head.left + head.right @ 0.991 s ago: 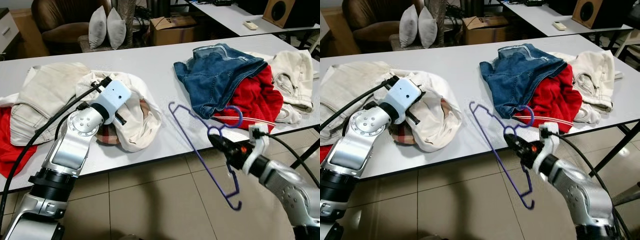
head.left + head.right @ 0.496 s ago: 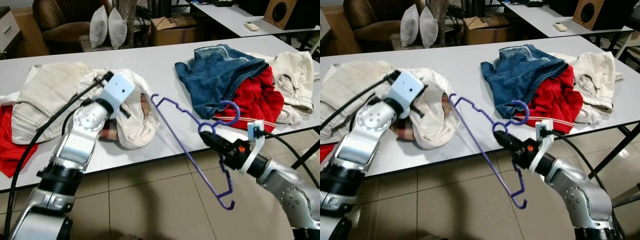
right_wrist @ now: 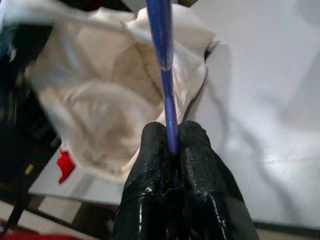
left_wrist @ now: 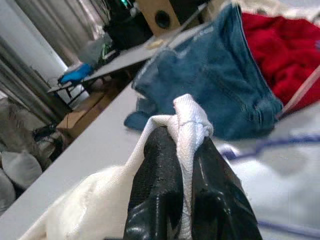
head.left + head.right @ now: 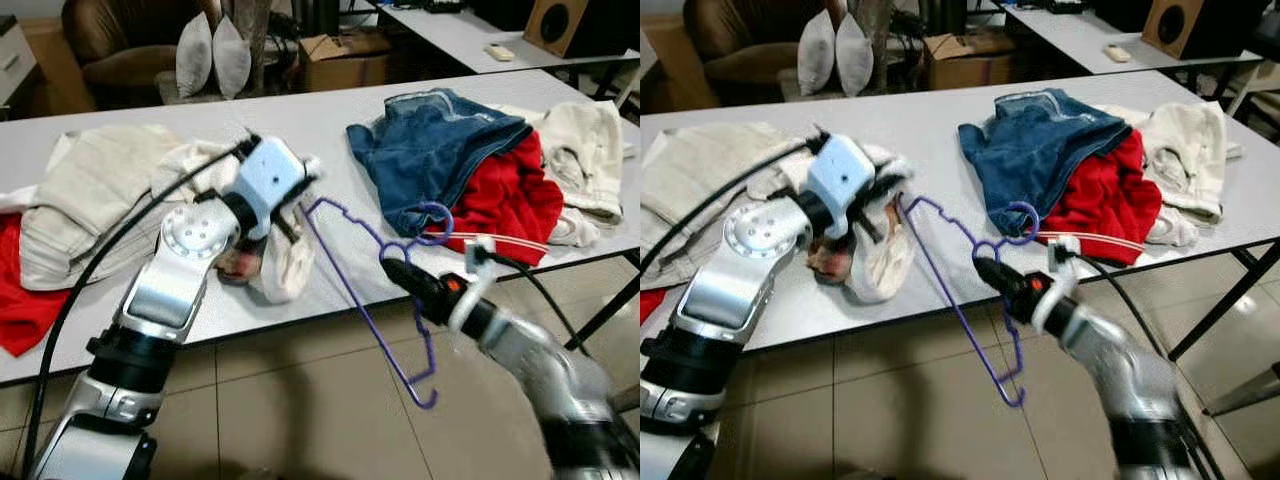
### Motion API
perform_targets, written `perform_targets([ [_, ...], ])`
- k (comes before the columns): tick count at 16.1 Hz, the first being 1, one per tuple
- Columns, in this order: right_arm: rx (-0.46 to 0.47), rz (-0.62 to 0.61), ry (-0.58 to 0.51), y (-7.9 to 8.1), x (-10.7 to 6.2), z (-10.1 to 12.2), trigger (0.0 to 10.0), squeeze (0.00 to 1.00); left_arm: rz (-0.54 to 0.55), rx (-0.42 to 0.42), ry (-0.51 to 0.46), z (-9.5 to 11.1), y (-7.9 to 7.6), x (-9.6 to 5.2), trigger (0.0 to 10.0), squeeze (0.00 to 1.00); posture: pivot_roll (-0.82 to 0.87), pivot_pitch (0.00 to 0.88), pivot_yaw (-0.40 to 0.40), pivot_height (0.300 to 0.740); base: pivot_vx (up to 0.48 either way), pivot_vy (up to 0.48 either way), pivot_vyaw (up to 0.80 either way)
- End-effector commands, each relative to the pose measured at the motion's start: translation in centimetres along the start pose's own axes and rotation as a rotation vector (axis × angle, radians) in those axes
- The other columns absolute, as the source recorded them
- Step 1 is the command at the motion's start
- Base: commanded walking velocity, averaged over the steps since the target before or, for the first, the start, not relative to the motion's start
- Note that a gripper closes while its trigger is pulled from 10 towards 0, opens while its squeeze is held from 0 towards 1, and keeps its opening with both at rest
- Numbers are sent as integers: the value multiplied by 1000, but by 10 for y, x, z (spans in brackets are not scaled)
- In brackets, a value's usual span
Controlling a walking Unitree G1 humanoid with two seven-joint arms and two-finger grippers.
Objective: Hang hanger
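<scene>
The hanger [image 5: 375,290] is purple wire, held in the air over the near edge of the surface [image 5: 330,135], its hook up by the jeans [image 5: 430,150] and its far shoulder reaching toward the cream garment [image 5: 285,255]. The right gripper [image 5: 392,272] has its jaws closed on the wire just below the hook. The left gripper [image 4: 182,165] has its jaws pinched tight on a fold of the cream garment, lifting it off the surface.

The step in hand looks like feeding the hanger's shoulder into the raised garment. To do it well, the left arm should hold the opening up and taut while the right steers the wire tip in level, without twisting.

Room is tight: the lower half of the hanger hangs below the surface edge over the tiled floor [image 5: 300,400], and the red garment [image 5: 510,195] lies close on the right.
</scene>
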State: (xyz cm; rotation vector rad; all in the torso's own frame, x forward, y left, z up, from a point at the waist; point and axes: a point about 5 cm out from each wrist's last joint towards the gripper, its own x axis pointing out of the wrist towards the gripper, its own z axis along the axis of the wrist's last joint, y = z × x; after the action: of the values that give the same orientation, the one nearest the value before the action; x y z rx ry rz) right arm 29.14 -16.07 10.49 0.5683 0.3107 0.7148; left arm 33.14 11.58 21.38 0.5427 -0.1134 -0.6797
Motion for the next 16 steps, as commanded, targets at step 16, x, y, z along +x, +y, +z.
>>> perform_targets([
  [16,-74,107,182,-1,25,-3,10000,0,-71,177,40,-1,-6,-4,0,0,-41,12,-17,740,0,0,0],
])
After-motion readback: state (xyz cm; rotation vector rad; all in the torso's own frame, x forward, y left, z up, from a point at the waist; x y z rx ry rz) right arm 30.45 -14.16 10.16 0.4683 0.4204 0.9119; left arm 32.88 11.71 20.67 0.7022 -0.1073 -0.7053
